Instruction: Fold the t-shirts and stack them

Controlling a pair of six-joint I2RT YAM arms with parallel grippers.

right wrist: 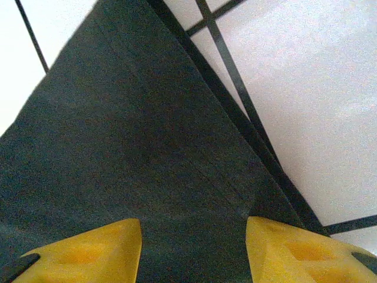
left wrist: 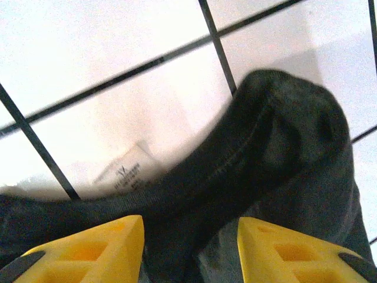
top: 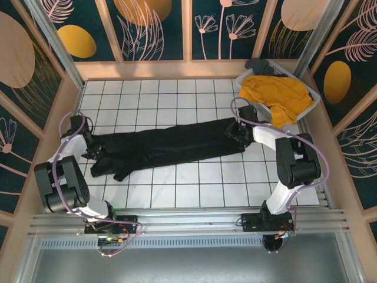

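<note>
The black t-shirt point(top: 171, 144) lies in a long narrow band across the middle of the tiled table point(top: 177, 188). My left gripper point(top: 94, 150) is at its left end. In the left wrist view this gripper point(left wrist: 189, 229) is open, its yellow fingers point(left wrist: 106, 247) spread over the dark collar point(left wrist: 265, 135) and a white label point(left wrist: 121, 174). My right gripper point(top: 235, 132) is at the shirt's right end. It point(right wrist: 193, 229) is open too, above flat black cloth point(right wrist: 135, 130) near the hem. The mustard-yellow t-shirt point(top: 277, 94) lies bunched in the basket.
A white lattice basket point(top: 244, 76) stands at the back right corner, with a dark item point(top: 259, 63) at its far end. Wooden walls enclose the table on three sides. A metal rail point(top: 188, 221) runs along the near edge by the arm bases.
</note>
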